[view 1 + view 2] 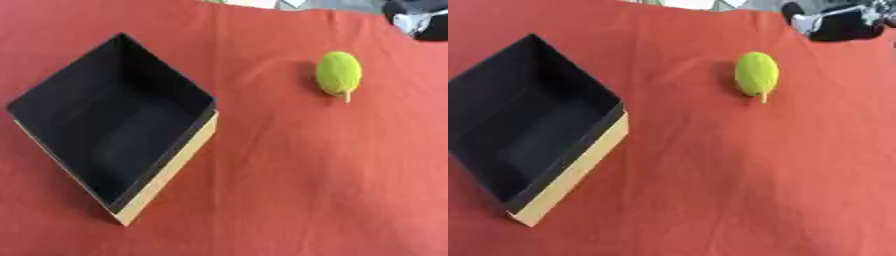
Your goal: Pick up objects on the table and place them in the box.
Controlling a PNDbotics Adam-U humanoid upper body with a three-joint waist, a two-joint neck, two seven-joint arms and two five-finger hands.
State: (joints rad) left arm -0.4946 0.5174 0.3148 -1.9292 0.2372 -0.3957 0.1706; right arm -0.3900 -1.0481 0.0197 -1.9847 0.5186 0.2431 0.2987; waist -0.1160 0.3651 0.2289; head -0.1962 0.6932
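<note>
On the bench [289, 200], which is covered by a red cloth, an open box [166, 172] sits toward nine o'clock, turned so one corner points at six o'clock. Its inside is black and its outer wall tan, and nothing lies in it. A yellow-green fruit [338, 72] (a small pale stem juts from its near end) lies on the cloth at about two o'clock, well apart from the box. A hand shows at the top right edge of both views, but I cannot tell whether my hands are wide or narrow.
</note>
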